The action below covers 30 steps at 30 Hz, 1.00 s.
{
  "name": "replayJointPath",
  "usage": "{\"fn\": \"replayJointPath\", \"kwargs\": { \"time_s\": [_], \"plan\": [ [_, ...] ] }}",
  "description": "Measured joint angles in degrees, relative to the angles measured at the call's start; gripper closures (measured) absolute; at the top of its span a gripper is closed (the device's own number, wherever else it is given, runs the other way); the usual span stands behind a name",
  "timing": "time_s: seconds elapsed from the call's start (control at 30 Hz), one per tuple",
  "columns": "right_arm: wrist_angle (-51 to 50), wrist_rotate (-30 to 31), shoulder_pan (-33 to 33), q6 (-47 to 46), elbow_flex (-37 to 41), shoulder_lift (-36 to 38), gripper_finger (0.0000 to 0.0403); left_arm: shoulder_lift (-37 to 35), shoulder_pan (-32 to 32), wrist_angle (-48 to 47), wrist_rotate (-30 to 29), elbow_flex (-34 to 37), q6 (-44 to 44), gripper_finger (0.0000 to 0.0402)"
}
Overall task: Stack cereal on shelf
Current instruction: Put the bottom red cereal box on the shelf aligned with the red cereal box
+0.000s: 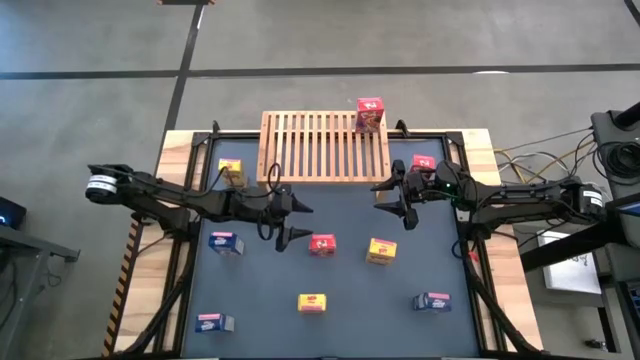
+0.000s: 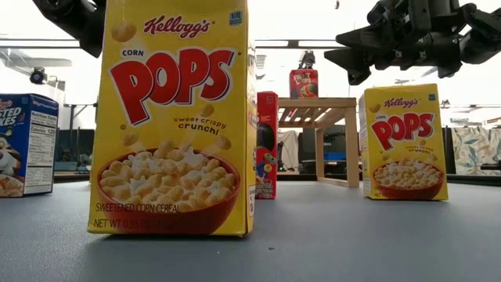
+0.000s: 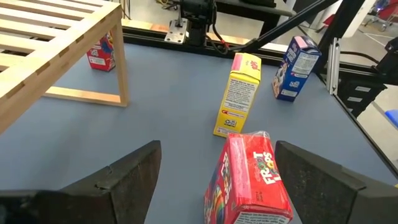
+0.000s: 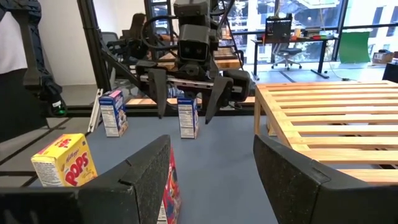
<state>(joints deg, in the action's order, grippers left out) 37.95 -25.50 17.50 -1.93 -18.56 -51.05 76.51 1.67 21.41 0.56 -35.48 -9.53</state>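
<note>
The slatted wooden shelf stands at the table's far edge, with one red cereal box upright on its far right corner. The other boxes stand on the blue mat: a red one, yellow ones, blue ones, and a red one right of the shelf. My left gripper is open just left of the middle red box, which shows ahead between its fingers, untouched. My right gripper is open near the shelf's near right corner, holding nothing.
The shelf's slats are bare apart from the corner box. A black frame rail edges the mat. Both arms face each other over the mat's middle. In the low view a yellow box stands close to the near edge.
</note>
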Motion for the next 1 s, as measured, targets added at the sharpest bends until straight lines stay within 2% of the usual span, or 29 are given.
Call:
{"fn": "replayJointPath", "kwargs": {
  "time_s": [0.37, 0.57, 0.7, 1.0],
  "plan": [
    [0.0, 0.0, 0.0, 0.0, 0.0, 0.0, 0.0184, 0.4, 0.0, -1.8, -0.1, -0.2, 0.3, 0.0082],
    [0.0, 0.1, 0.0, 0.1, 0.0, 0.0, 0.0184, 1.7, 1.0, -2.4, -3.0, -1.1, 6.1, 0.0082],
    [-0.1, 0.1, 0.0, 0.2, 0.0, 0.0, 0.0184, 3.1, 1.5, -5.3, -3.0, -3.9, 6.5, 0.0082],
    [-0.9, 0.1, 0.0, 0.1, 0.0, 0.0, 0.0184, 8.6, 5.1, -18.9, -2.5, -14.4, 5.6, 0.0082]
  ]
}}
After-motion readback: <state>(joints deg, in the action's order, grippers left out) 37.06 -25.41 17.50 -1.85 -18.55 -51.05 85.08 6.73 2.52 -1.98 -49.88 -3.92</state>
